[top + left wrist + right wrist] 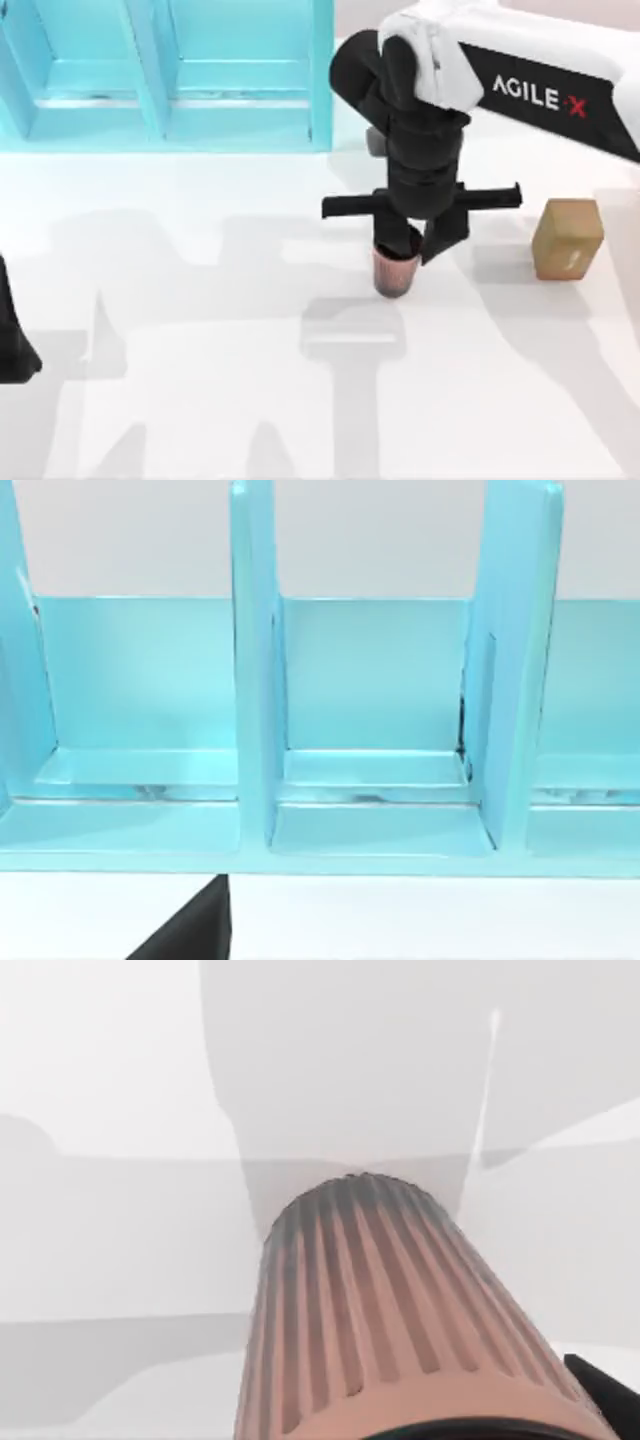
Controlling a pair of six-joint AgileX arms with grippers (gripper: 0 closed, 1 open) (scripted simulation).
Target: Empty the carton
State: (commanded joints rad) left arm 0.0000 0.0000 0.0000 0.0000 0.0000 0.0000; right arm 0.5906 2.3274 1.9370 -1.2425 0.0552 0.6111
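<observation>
Your right gripper (405,245) has its fingers closed on the ribbed pink cup (392,272) at mid-bench, the brown box (567,238) already stands out to its right, and the blue carton (230,120) looks empty, so little remains.

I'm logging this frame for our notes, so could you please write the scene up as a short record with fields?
right gripper: over the table's middle, at the ribbed cup
ribbed cup: pinkish brown, upright on the white table
brown box: on the table's right side, apart from the cup
blue rack: along the far edge, with upright dividers
left arm: parked at the left edge
</observation>
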